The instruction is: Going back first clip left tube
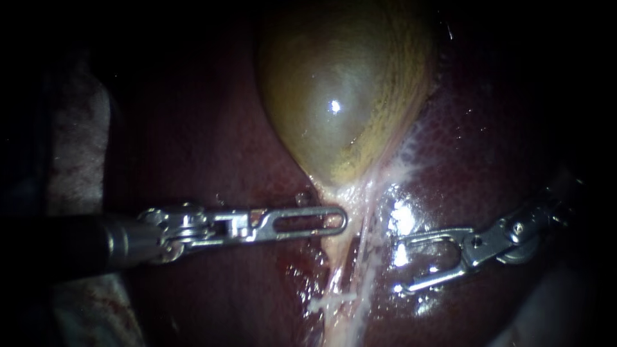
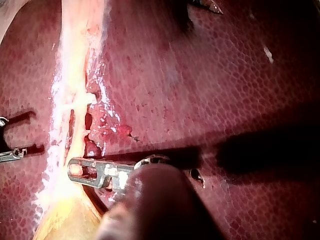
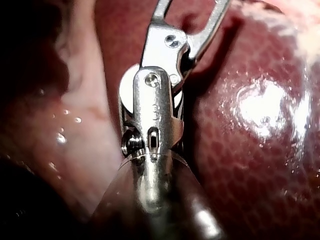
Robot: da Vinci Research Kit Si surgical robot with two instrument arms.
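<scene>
Left instrument (image 1: 339,222), jaws closed, touches the pale, stringy tube (image 1: 340,260). Right instrument (image 1: 400,265), jaws agape, hovers over glossy, mottled liver (image 1: 488,148).

The left instrument (image 1: 342,222) and right instrument (image 1: 402,265) are gleaming as polished metal; the liver (image 1: 501,148) is glistening wet and finely mottled, the gallbladder (image 1: 334,83) shining smooth and glossy.
</scene>
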